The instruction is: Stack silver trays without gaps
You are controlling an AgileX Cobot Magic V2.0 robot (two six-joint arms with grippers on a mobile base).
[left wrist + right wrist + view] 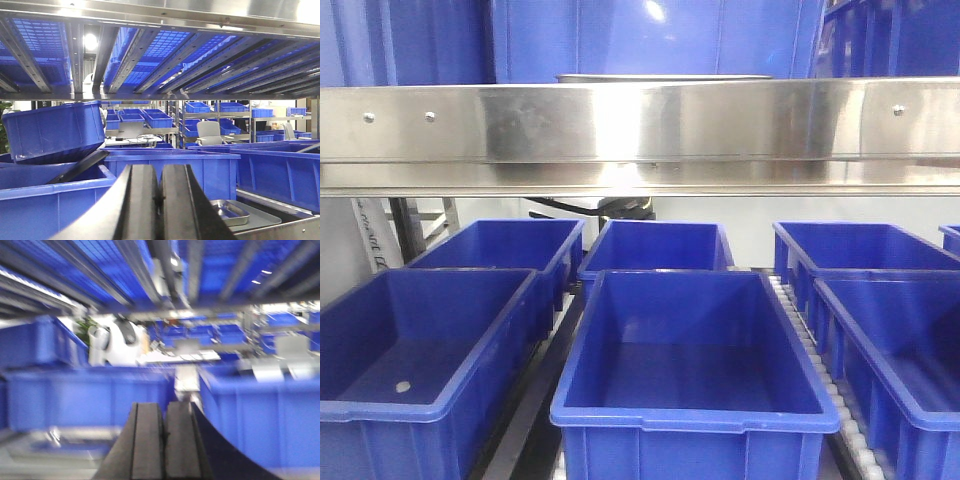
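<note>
The left gripper (160, 200) fills the bottom centre of the left wrist view, its two dark fingers pressed together with only a thin seam between them. Just to its lower right lies a silver tray (231, 212): shallow, shiny, with rounded corners and a thin out-turned rim, resting on a flat grey surface beside a blue bin (280, 175). The tray sits apart from the fingers, untouched. In the blurred right wrist view, the right gripper (162, 440) is likewise closed at bottom centre. The front view shows a riveted steel beam (640, 135) above open blue bins.
</note>
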